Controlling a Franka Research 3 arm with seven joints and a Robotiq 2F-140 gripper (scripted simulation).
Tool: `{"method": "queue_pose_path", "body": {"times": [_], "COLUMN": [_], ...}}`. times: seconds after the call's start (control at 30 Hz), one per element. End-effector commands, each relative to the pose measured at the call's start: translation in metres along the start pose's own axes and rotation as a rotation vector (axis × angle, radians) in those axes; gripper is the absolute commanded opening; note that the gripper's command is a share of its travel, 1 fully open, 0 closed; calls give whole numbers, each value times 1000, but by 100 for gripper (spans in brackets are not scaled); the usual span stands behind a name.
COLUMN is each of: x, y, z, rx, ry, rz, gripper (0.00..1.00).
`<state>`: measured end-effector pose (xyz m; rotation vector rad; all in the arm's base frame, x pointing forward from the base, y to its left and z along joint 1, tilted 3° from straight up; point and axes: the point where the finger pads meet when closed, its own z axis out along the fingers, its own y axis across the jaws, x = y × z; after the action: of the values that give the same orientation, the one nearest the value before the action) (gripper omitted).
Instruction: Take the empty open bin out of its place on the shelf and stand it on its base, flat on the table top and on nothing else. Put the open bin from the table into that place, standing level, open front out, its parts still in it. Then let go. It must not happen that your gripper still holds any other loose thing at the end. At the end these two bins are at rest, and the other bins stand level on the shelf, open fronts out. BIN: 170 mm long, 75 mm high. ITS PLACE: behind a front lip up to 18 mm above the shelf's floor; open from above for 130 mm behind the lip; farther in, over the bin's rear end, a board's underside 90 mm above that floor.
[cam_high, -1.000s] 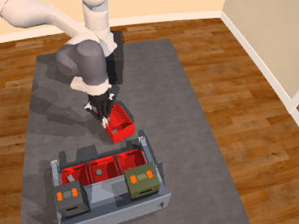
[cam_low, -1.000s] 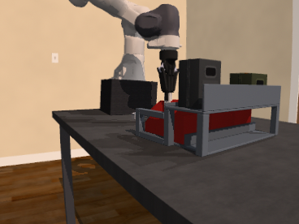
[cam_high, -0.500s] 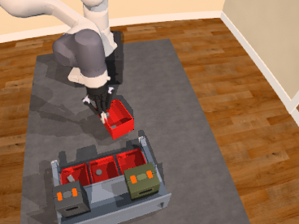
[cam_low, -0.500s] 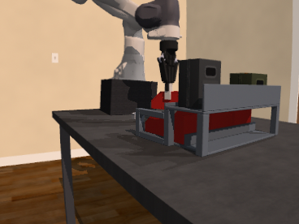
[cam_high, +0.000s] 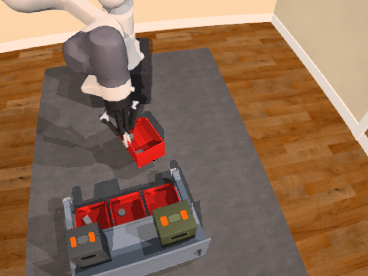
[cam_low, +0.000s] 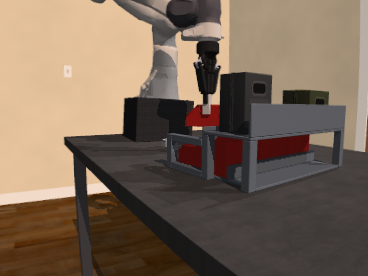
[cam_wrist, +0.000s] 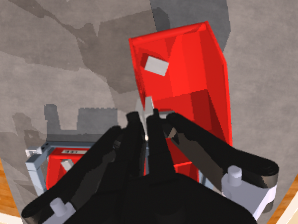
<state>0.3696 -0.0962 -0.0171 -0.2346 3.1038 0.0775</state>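
While the gripper pinches the loaded bin's wall at nine o'clock from above (off-centre), its weight could cause tipping.

The dark table bears a blue-grey shelf.

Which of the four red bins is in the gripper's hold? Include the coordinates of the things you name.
The bin (cam_high: 152, 154) (cam_low: 214, 117) (cam_wrist: 192, 65) outside the shelf (cam_high: 131, 241) (cam_low: 297, 120) (cam_wrist: 35, 171): the gripper (cam_high: 127, 138) (cam_low: 206, 108) (cam_wrist: 146, 106) pinches its side wall. The other three (cam_high: 134, 212) (cam_low: 272, 146) (cam_wrist: 54, 170) sit side by side in the shelf.
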Motion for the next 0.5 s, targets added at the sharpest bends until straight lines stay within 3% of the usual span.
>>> {"method": "queue_pose_path", "body": {"times": [0.0, 0.47], "x": [3, 3], "y": [0, 0], "z": [-4, -5], "rx": [-2, -2], "ry": [8, 8], "rz": [-17, -17], "gripper": [0, 0]}}
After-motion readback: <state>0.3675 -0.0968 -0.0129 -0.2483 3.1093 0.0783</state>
